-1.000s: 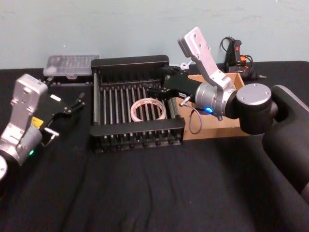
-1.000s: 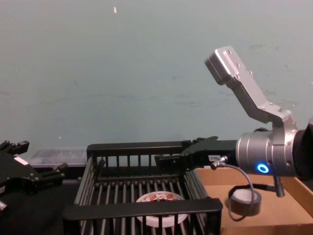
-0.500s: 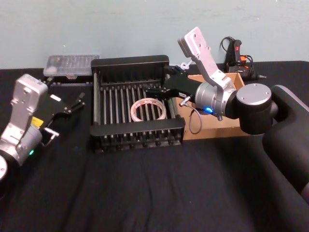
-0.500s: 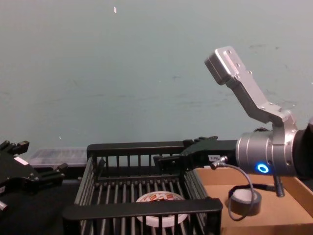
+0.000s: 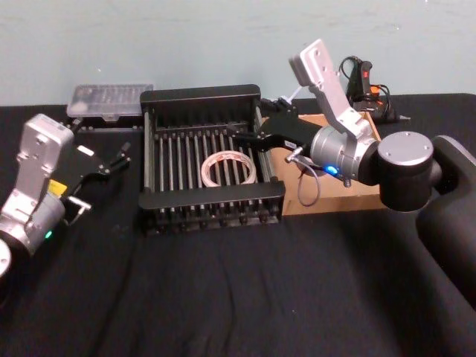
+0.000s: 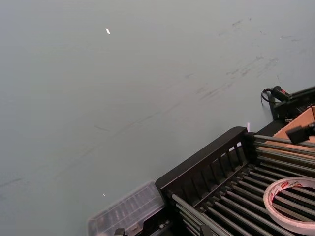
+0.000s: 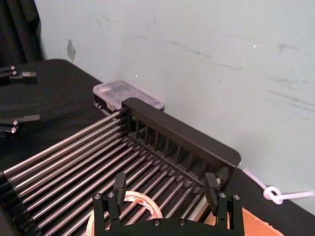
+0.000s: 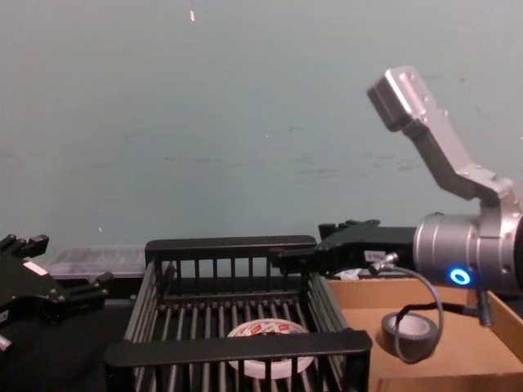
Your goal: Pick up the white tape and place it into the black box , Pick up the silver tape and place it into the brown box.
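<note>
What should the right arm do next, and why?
Probably draw the right pincer back toward the robot and away from the boxes. It is open and empty over the right edge of the black box; the white tape already lies inside, and the silver tape sits in the brown box.

Dim, even light (slightly soft)

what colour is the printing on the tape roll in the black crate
Red, on the white tape; the chest view shows it best.
</note>
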Available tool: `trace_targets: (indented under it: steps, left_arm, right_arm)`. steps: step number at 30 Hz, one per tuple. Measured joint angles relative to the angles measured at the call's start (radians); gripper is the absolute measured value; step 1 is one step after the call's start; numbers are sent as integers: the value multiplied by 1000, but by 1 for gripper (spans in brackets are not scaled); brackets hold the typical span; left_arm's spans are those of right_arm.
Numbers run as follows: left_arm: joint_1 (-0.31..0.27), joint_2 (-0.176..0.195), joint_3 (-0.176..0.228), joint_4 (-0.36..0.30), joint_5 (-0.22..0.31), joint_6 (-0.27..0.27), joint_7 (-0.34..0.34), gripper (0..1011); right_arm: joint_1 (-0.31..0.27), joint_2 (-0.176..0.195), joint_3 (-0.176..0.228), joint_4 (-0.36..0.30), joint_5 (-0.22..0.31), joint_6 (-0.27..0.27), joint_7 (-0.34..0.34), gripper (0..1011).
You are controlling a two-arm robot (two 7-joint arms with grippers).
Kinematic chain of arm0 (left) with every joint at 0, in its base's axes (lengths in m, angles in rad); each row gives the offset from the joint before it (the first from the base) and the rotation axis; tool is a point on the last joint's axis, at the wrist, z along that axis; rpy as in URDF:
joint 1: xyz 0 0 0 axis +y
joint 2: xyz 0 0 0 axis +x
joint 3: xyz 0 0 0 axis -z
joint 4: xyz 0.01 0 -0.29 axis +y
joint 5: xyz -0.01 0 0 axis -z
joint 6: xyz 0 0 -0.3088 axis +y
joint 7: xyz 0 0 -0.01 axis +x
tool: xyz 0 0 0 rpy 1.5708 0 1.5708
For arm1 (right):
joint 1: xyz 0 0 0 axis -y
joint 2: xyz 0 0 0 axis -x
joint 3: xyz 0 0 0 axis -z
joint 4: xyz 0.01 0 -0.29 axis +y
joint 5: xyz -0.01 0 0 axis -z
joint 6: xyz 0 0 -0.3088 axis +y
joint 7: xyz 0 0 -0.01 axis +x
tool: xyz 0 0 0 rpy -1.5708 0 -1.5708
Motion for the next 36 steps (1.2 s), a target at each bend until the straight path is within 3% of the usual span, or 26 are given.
trace_targets:
  steps: [12, 24, 36]
  left_arm:
    - [0, 0, 0, 0, 0, 0, 0, 1001]
    - [0, 0, 0, 0, 0, 0, 0, 1001]
    - [0, 0, 0, 0, 0, 0, 0, 1001]
  right_arm:
    - [-81, 49, 68, -123, 14, 11, -64, 1002]
    - [-214, 96, 167, -235, 22, -8, -146, 1002]
    - [-332, 99, 240, -289, 7, -36, -208, 1002]
